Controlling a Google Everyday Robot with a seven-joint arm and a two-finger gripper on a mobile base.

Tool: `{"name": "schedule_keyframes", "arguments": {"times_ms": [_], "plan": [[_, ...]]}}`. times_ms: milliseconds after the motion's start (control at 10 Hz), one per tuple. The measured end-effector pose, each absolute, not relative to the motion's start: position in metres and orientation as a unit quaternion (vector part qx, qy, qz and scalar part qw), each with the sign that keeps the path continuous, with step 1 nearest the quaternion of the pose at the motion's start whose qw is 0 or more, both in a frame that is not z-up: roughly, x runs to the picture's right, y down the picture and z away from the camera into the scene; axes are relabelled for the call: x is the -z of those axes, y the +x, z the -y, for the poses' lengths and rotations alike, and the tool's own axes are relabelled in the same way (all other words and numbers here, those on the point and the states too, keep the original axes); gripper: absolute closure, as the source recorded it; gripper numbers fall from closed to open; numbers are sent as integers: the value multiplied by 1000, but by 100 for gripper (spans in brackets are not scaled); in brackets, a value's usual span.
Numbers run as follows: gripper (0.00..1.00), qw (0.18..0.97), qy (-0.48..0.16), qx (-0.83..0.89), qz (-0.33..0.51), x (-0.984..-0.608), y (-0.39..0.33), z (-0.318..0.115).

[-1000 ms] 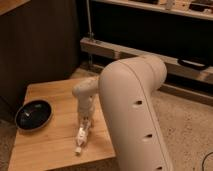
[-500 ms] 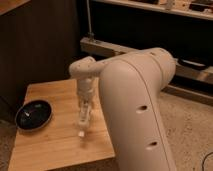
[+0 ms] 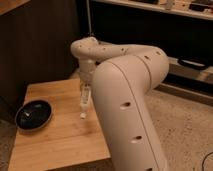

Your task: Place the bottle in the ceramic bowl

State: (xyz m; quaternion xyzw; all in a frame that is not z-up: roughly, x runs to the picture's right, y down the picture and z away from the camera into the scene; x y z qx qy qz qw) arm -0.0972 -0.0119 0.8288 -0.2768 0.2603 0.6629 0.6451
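Light wooden table (image 3: 55, 142) set on speckled floor (image 3: 186, 131), gripper (image 3: 85, 95) hung above its middle. Dark panel (image 3: 37, 45) seen behind table. Shelf (image 3: 150, 7) noted top right; black cable (image 3: 194, 64) laid on pale ledge (image 3: 186, 84) below.

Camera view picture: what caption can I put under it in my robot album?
The gripper holds the bottle over the wooden table, right of the black ceramic bowl.

No legible text on bottle (image 3: 84, 103) in end effector (image 3: 85, 90) above table (image 3: 52, 145)
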Motion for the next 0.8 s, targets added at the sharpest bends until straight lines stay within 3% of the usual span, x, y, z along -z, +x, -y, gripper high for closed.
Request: {"name": "schedule_keyframes", "arguments": {"times_ms": [400,600,800], "plan": [[100,653,-307,-669,-179,-899,-153,35],[100,639,-338,-681,-114,-903,-166,39],[100,635,-352,-686,-57,-879,-168,49]]}}
